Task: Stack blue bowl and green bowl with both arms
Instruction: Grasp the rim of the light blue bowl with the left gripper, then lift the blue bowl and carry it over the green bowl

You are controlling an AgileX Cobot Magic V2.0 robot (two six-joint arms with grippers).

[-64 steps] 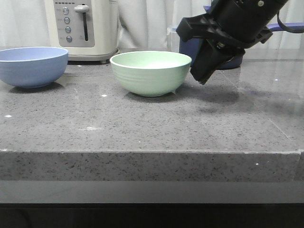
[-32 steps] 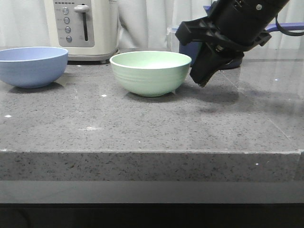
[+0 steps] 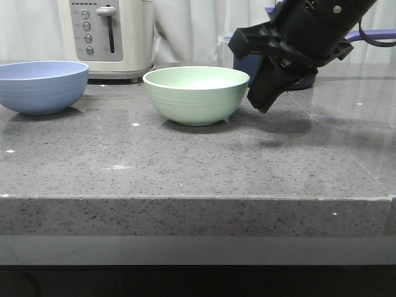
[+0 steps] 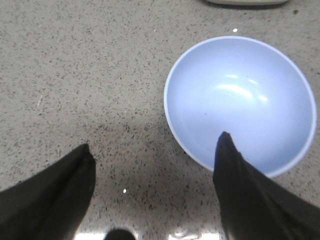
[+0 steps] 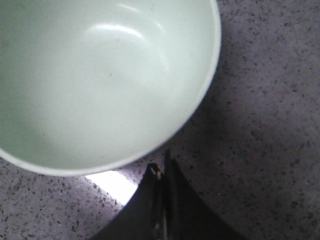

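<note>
Nothing is stacked yet: the blue bowl (image 3: 42,86) sits at the far left of the grey stone counter (image 3: 198,167), and the green bowl (image 3: 197,94) stands well apart from it near the middle, both upright and empty on their own feet. The right gripper (image 3: 265,104) hangs just beside the green bowl's right wall, angled down toward the counter, and from the wrist camera its two fingers (image 5: 161,200) look pressed together into one narrow point just outside the rim (image 5: 210,90), so I'd call it closed on nothing, not holding the bowl. Whether the tip actually touches the bowl's side I can't tell from the front. The left arm doesn't show in the front view at all, but its wrist camera looks straight down on the blue bowl (image 4: 240,105), with the left gripper (image 4: 152,160) spread wide; one finger (image 4: 235,170) lies over the bowl's rim in that view and the other over bare counter, hovering rather than gripping, as far as I can judge. A white toaster (image 3: 111,34) and a dark blue pot (image 3: 247,59) stand at the back, out of the way. So my reading is that both arms are only lined up at their bowls: the grasps, the lift, the carry across and the setting of one bowl into the other are all still to do
</note>
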